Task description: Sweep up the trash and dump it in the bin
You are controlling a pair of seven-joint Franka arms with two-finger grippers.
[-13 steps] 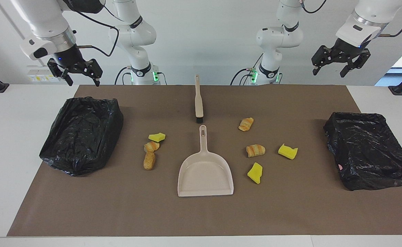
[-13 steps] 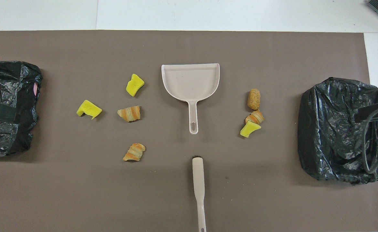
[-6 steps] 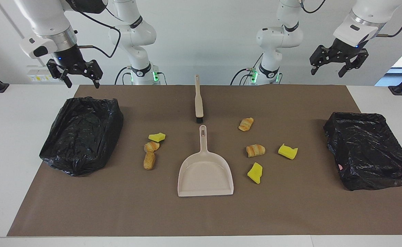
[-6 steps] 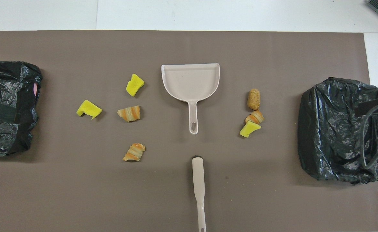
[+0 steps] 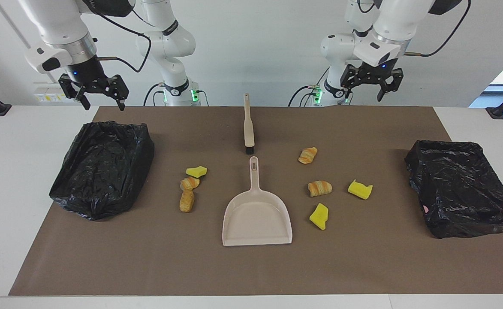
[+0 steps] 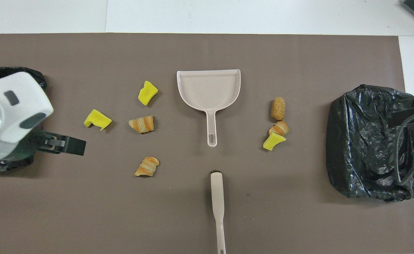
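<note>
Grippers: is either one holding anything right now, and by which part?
Nothing is held. The left gripper and right gripper both hang open in the air; brush and dustpan lie untouched.

Left arm point(image 5: 388, 25): glossy white rounded links, black joint rings, black cable looping off wrist. Right arm point(image 5: 58, 30): same build, silver wrist band, grey oval button. Left gripper point(image 5: 371, 85), right gripper point(image 5: 100, 96): black, two-fingered. Green lights at both bases.
</note>
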